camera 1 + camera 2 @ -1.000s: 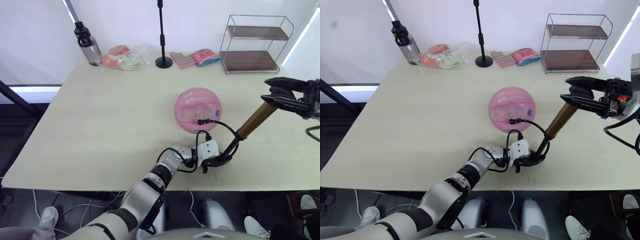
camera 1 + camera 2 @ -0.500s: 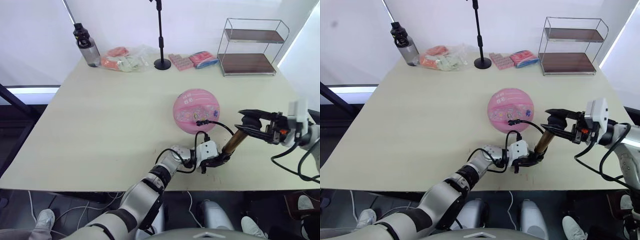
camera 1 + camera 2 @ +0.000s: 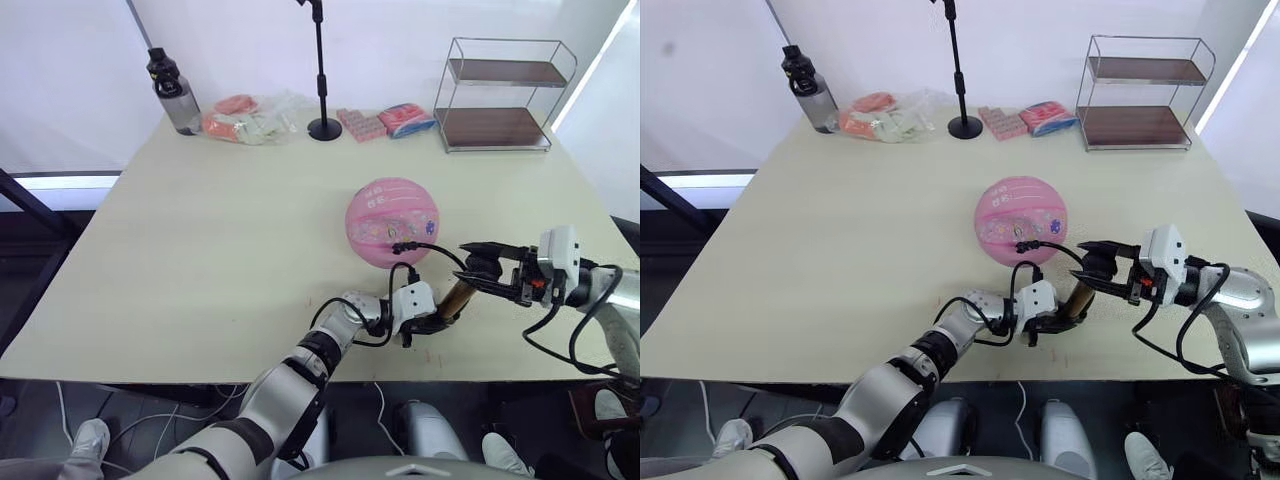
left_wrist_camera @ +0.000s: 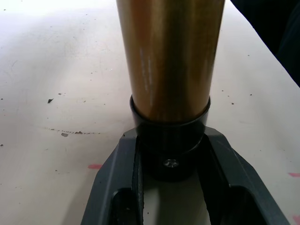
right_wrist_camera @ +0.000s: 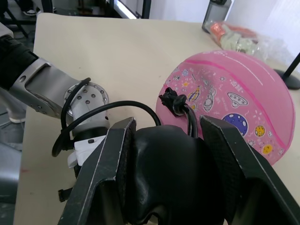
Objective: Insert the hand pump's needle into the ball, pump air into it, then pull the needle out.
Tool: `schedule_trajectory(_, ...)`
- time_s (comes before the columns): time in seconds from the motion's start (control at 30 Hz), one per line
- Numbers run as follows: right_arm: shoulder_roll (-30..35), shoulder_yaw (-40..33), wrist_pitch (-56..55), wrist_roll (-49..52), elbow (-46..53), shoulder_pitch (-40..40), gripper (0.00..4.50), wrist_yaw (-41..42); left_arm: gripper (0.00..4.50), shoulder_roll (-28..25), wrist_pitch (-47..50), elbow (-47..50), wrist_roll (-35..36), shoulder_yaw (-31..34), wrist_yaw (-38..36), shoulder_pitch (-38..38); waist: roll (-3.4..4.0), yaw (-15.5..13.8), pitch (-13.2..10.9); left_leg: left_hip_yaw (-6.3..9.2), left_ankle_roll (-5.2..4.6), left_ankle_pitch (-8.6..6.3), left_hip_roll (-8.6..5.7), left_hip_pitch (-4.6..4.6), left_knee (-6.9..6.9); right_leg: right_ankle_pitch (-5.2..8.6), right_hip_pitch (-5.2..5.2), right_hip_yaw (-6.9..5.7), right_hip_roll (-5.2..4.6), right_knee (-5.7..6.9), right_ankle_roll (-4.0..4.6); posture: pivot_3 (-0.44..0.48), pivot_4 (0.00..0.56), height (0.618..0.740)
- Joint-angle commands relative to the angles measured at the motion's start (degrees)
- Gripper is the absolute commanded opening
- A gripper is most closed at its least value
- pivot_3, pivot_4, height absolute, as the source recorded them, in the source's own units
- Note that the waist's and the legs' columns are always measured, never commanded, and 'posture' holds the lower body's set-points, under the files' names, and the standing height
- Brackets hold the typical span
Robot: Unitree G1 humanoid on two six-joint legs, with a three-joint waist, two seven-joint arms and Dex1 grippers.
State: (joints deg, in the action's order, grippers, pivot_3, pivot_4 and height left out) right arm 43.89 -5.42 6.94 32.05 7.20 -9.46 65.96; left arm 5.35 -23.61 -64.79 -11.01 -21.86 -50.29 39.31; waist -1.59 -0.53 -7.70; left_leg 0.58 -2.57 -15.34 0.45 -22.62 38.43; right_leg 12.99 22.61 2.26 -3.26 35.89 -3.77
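Left gripper (image 3: pixel 432 322) clamps hand pump (image 3: pixel 1077 300) foot nr table's (image 3: pixel 200 250) front edge; right gripper (image 3: pixel 1098 268) grips T-handle. Risk: off-axis stroke tilts cyl., hose tugs needle out of ball (image 3: pixel 393 221).

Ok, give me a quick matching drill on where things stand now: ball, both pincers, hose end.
Things:
1. ball
2. left pincer
3. right pincer
4. hose

States:
A. clamped on the hand pump's black foot
B. plugged into the ball's near side
C. closed on the pump's T-handle
D. round, resting on the table

Pairs: 1-D, 2-A, 3-C, 4-B
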Motion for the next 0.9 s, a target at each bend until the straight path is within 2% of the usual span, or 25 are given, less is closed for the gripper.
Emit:
schedule_trajectory(0.03, 4.18, -6.75, 6.37, 7.12, 3.62, -4.62, 1.75, 0.47, 1.08, -1.92, 2.0, -3.62, -2.27, -0.93, -0.22, -2.04, 0.2, -0.08, -0.13, -0.01, 0.0, 0.0, -0.01, -0.05, 0.0, -0.01, 0.05, 0.01, -0.02, 0.0, -0.01, 0.0, 0.15, 0.74)
schedule_trajectory(0.33, 11.4, -14.66, 17.71, 16.66, 4.39, -14.49, 1.75, 0.05, 1.08, -2.17, 1.82, -3.67, -2.57, -0.78, -0.52, -2.19, 0.38, -0.05, -0.34, -0.01, 0.0, 0.0, -0.02, -0.12, -0.01, 0.0, 0.11, 0.01, -0.09, -0.01, 0.0, 0.0, 0.15, 0.74)
schedule_trajectory(0.7, 15.69, -17.2, 26.8, 21.65, 4.42, -22.45, 1.75, -2.08, 1.08, -2.13, 1.72, -3.76, -2.83, -0.64, -0.55, -2.21, 0.61, 0.01, -0.55, -0.05, 0.0, 0.0, -0.01, -0.17, -0.02, 0.0, 0.18, 0.04, -0.43, -0.01, 0.0, 0.0, 0.15, 0.74)
schedule_trajectory(0.77, 14.99, -16.85, 26.76, 20.76, 4.82, -21.68, 1.75, -1.72, 1.08, -2.09, 1.76, -3.79, -2.85, -0.63, -0.56, -2.18, 0.64, -0.07, -0.57, -0.05, 0.0, 0.0, -0.02, -0.24, -0.02, 0.0, 0.23, 0.02, -0.43, -0.01, 0.0, 0.0, 0.15, 0.74)
schedule_trajectory(0.9, 12.71, -13.73, 23.71, 15.84, 6.87, -14.36, 1.75, -0.38, 1.08, -1.91, 1.81, -3.78, -2.85, -0.64, -0.53, -2.21, 0.61, -0.13, -0.55, -0.05, 0.0, 0.0, -0.03, -0.24, -0.03, -0.03, 0.22, 0.01, -0.4, -0.01, -0.06, 0.0, 0.15, 0.74)
